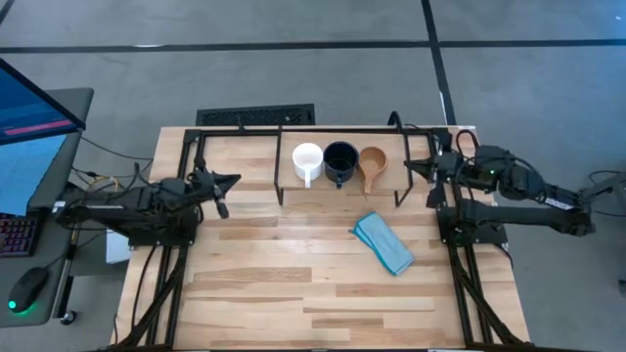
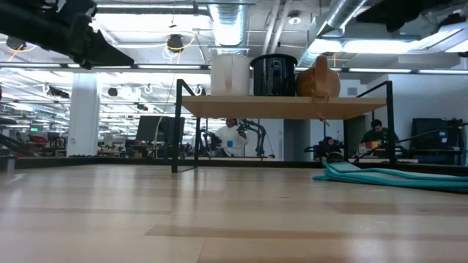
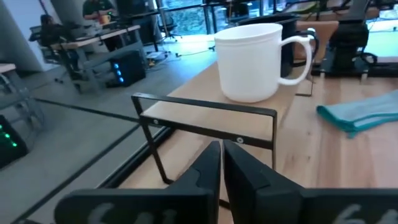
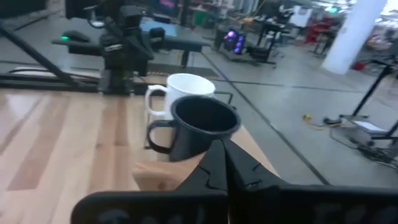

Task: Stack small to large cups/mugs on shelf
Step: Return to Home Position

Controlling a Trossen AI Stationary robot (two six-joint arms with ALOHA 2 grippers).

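Three mugs stand in a row on the wood board of the black-bar shelf (image 1: 293, 191) at the table's far side: a white mug (image 1: 307, 161), a dark navy mug (image 1: 340, 161) and a tan-brown mug (image 1: 373, 163). In the low view they stand upright on their bases: the white mug (image 2: 230, 74), the dark mug (image 2: 274, 75), the tan mug (image 2: 319, 79). My left gripper (image 1: 227, 186) is shut and empty, left of the shelf. My right gripper (image 1: 419, 168) is shut and empty, right of the shelf.
A light blue cloth (image 1: 383, 243) lies on the tabletop near the shelf's right end, toward the near side. The shelf's black uprights (image 3: 205, 115) stand between my left gripper and the white mug. The butcher-block tabletop (image 1: 293, 293) stretches toward the near edge.
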